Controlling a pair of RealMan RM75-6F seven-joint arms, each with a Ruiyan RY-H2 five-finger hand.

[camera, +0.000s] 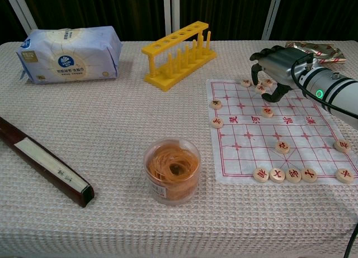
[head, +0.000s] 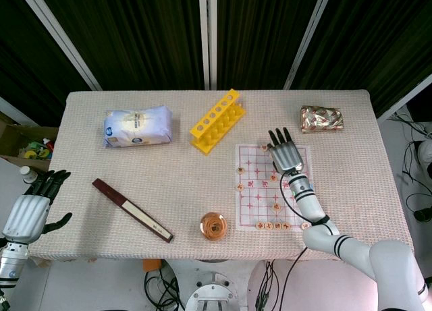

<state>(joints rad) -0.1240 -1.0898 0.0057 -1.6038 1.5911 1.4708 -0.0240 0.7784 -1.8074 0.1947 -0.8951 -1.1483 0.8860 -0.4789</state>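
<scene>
Table (head: 202, 189), beige woven cloth | far left: tissue pack (head: 138, 127) | far middle: yellow rack (head: 217, 120) | far right corner: foil packet (head: 321, 119) | right: chess sheet (head: 251, 193) with pieces | near edge: round tub (head: 213, 226), dark long box (head: 131, 209) to its left

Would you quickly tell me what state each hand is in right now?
Left hand: open, holding nothing, off the table's left edge.
Right hand: over the chess board, fingers curled down among the pieces; whether it grips one cannot be told.
</scene>
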